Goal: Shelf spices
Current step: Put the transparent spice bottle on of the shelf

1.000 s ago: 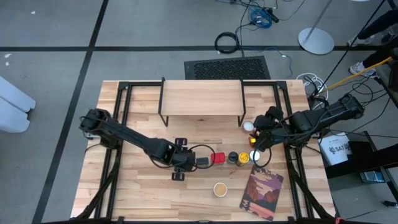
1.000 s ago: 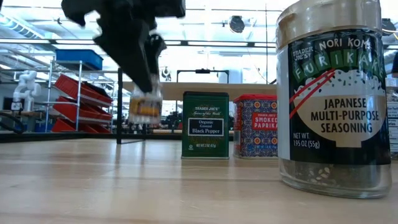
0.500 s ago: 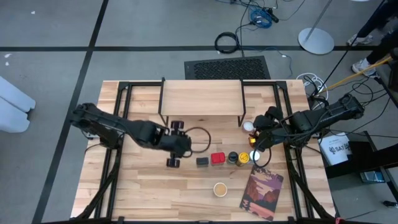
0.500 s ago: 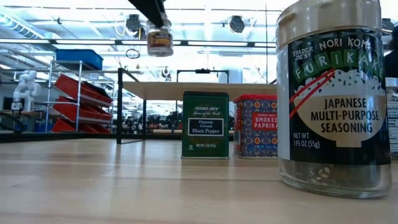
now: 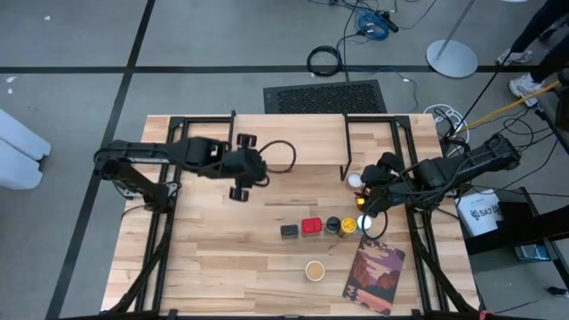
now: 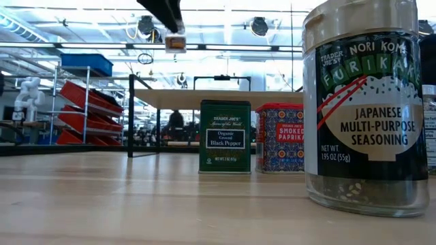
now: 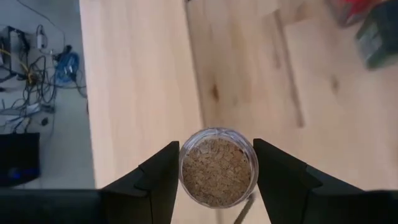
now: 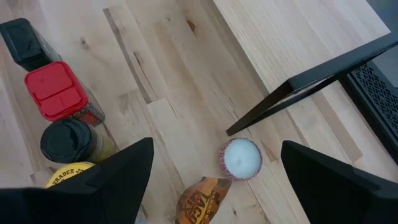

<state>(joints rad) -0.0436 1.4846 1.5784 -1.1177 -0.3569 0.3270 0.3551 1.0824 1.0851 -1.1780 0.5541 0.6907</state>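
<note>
While the left gripper (image 7: 216, 180) holds a small spice jar (image 7: 217, 167) between its fingers, high near the left end of the shelf (image 5: 289, 139) at upper centre, it should lower the jar straight and flat on the pale plank. At right, the right gripper (image 8: 211, 168) waits with fingers wide above the wood table (image 5: 204, 258); a workshop room shows behind.

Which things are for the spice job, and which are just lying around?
For the job: shelf, glass jar in the left gripper, pepper tin, paprika tin, furikake jar, white-topped jar, idle open right gripper.
Just lying about: picture book.
</note>
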